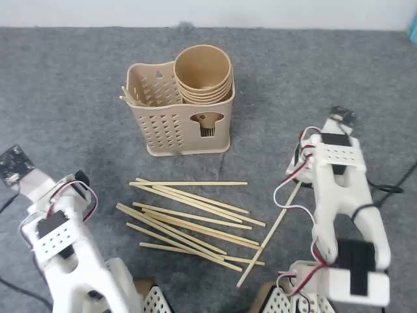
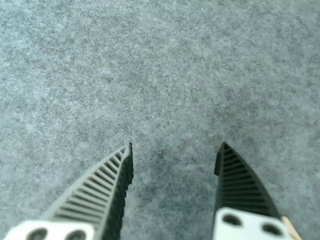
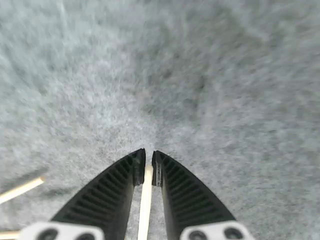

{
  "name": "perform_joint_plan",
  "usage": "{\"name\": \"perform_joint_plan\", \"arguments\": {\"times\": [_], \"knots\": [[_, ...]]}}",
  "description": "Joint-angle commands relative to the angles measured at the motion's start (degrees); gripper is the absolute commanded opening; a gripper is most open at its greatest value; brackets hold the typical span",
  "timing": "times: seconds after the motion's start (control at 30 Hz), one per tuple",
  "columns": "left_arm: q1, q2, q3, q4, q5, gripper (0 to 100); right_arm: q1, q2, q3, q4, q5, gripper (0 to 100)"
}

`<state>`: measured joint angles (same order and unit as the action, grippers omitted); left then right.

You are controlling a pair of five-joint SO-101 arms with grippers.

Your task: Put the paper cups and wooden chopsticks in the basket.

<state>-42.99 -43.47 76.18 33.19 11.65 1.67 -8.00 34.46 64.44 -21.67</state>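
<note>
1. A grey carpet-like surface [image 1: 65, 98] runs back to a pale wall strip.
2. The basket [image 1: 163, 124] stands mid-back, with stacked paper cups [image 1: 203, 65] in 1 compartment. Loose wooden chopsticks [image 1: 189, 222] lie scattered in front of it.
3. The left end effector [image 2: 175, 147] is low over bare surface, its fingers spread wide.
4. The right end effector [image 3: 148, 151] is narrowed, pinching 1 chopstick [image 3: 146, 200] near the surface.

Seemingly loose chopsticks [image 1: 202, 229] before the basket [image 1: 174, 130]
</note>
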Motion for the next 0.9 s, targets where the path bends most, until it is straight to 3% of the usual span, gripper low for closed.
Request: {"name": "perform_joint_plan", "arguments": {"times": [0.0, 0.33, 0.67, 0.87], "knots": [[0.1, -0.2, -0.1, -1.5, 0.4, 26, 1.8, -8.0, -2.5, 0.5, -0.4, 0.8], [0.1, -0.2, -0.1, -1.5, 0.4, 26, 1.5, -31.9, -4.1, -0.5, 2.1, 0.8], [0.1, -0.2, -0.1, -1.5, 0.4, 26, 1.5, -42.3, -22.3, -1.1, 4.9, 0.8], [0.1, -0.2, -0.1, -1.5, 0.4, 26, -7.3, -42.3, -34.6, -1.1, 4.8, 0.8]]}}
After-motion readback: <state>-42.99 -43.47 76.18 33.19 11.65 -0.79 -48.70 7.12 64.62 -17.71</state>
